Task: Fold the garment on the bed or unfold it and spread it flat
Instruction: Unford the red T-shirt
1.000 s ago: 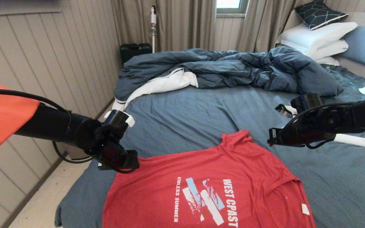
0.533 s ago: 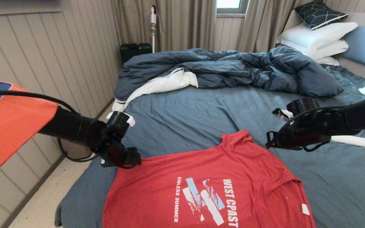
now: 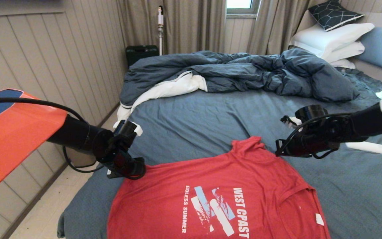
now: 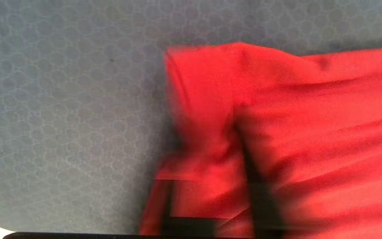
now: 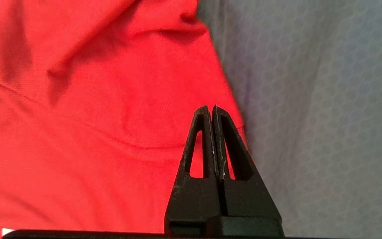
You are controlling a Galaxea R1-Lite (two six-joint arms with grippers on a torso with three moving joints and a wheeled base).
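The left gripper (image 3: 137, 170) sits clenched at the far-left hem corner of the red T-shirt (image 3: 217, 196); its wrist view shows red cloth bunched around the dark fingers (image 4: 260, 196), so it probably pinches that corner, though blur leaves this unsure. The right gripper (image 3: 279, 150) hovers with fingers pressed together, holding nothing, just beside the shirt's far sleeve and over its edge. The shirt lies print-up on the near part of the bed (image 3: 191, 122), its long axis running across from hem at left to collar at right. Each gripper is nearest its own end. One shirt, two grippers, one rumpled duvet (image 3: 244, 71), three white pillows (image 3: 327, 39), one patterned cushion (image 3: 333, 13).
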